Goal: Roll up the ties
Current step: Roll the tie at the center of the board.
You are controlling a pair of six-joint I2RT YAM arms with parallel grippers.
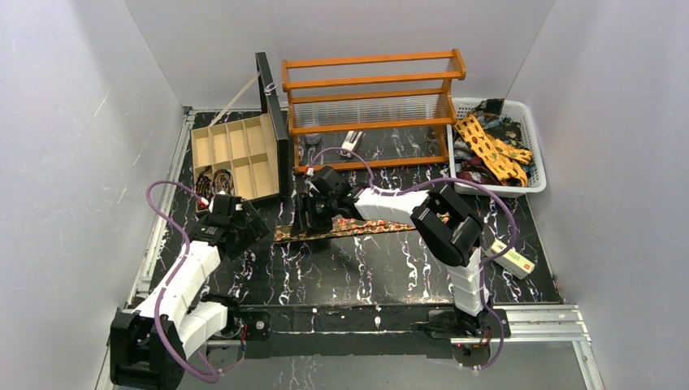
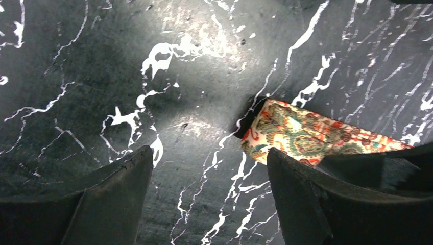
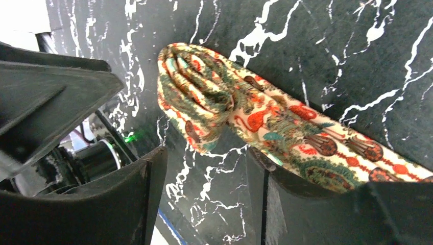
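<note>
Left hand is spread wide and empty, low over the table, with the tie end just beside one finger; right hand is also wide, holding nothing, over the tie's folded end. Best bet: pinch that fold square, roll tight along the strip, left hand pinning cloth flat. Farther back sit the divided box and the basket of spare ties.

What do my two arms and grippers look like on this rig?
Both the left arm and right arm have white links with bulky black joints. A purple cable loops along each. The left gripper and right gripper are black, with broad wedge-shaped fingers. Hardly any markings visible.
</note>
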